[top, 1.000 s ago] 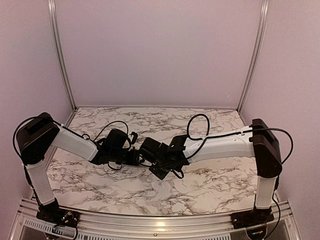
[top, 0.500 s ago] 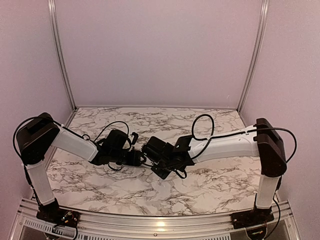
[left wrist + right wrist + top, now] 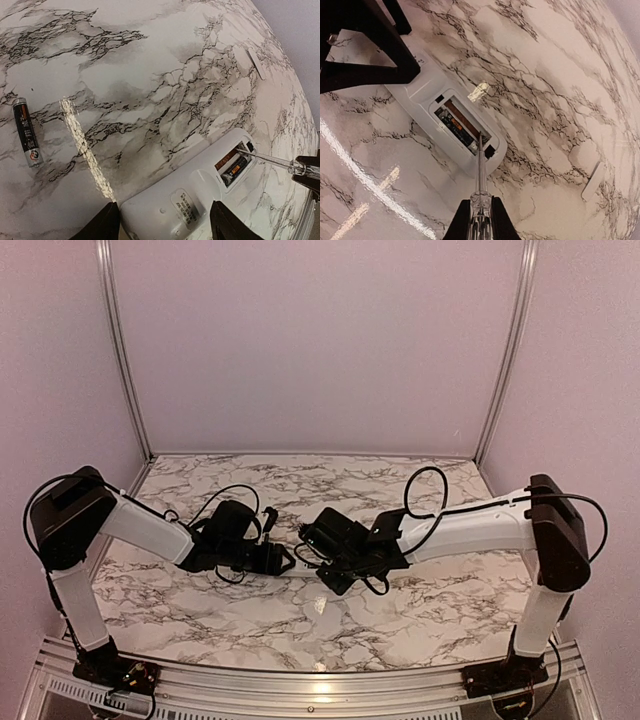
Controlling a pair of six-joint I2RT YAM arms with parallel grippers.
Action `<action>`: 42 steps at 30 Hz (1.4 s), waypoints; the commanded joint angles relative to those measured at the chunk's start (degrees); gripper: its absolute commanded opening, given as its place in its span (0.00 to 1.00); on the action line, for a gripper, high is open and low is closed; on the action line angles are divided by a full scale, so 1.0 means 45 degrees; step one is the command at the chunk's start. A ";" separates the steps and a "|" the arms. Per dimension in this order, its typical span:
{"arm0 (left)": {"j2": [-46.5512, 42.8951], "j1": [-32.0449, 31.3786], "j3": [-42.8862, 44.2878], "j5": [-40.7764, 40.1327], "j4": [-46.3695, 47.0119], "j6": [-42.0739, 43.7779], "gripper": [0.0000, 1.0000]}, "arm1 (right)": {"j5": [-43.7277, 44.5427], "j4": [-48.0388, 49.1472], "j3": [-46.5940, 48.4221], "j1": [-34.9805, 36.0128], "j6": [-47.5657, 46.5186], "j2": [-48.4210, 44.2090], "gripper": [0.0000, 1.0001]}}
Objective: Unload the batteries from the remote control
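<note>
The white remote control (image 3: 175, 200) lies back up, its battery bay open. My left gripper (image 3: 165, 216) is part open around its near end, one finger on each side. One dark battery (image 3: 235, 169) sits in the bay, with an empty slot beside it. The second battery (image 3: 27, 138) lies loose on the marble to the left. My right gripper (image 3: 479, 216) is shut on a thin stick with a clear handle (image 3: 480, 170). Its metal tip rests in the bay at the end of the battery (image 3: 454, 125) in the remote (image 3: 427, 87).
The small white cover piece (image 3: 256, 63) lies flat on the marble beyond the remote, also in the right wrist view (image 3: 593, 181). In the top view both wrists (image 3: 300, 550) meet near the table's middle. Walls and metal posts enclose the back and sides.
My right arm has drawn back to the right, so its wrist sits a little further from the left gripper. The left arm has hardly moved.
</note>
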 commanded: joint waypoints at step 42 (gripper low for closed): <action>0.0885 -0.0745 0.3476 0.1148 -0.5473 0.9867 0.85 | -0.0226 0.3920 -0.5166 -0.1787 0.0170 -0.5592 0.00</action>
